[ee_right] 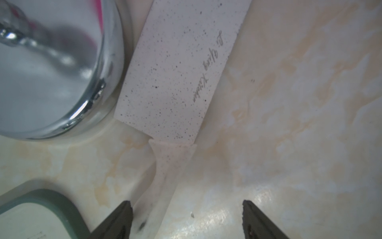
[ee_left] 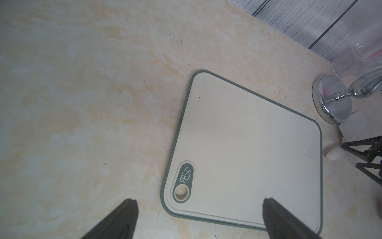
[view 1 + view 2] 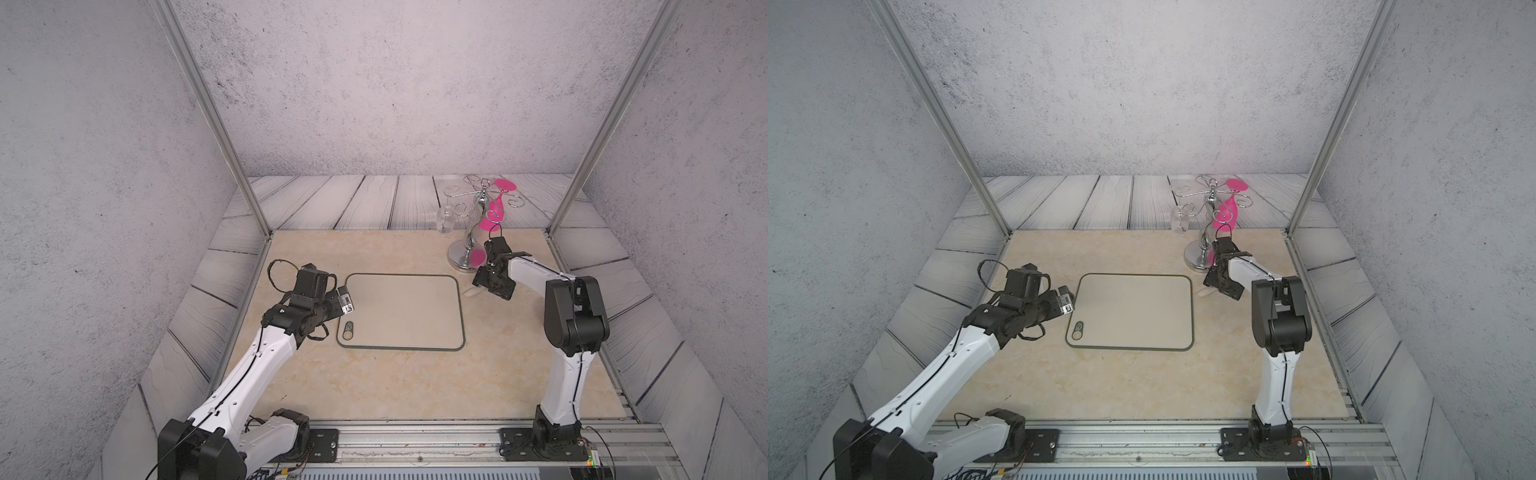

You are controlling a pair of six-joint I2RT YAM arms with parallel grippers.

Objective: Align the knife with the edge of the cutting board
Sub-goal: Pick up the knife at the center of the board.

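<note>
Within grey speckled walls (image 3: 395,83), the knife (image 1: 175,72) is seen flat on the beige marbled tabletop (image 3: 374,386) beside a chrome stand base (image 1: 51,82), off the cutting board (image 3: 403,311), its handle between the spread right gripper (image 1: 186,201), and the left gripper (image 2: 199,200) is spread wide too.

Left arm (image 3: 266,357) rises from its base at the near edge of the bench (image 3: 374,386), forearm low, wrist directed toward bench centre. Left gripper (image 2: 199,202) hangs above the surface, jaws wide apart. Right arm (image 3: 575,316) stands upright from the near right, elbow folded, forearm reaching inward toward the chrome stand. Right gripper (image 1: 186,203) points down close to the bench, jaws parted wide.
</note>
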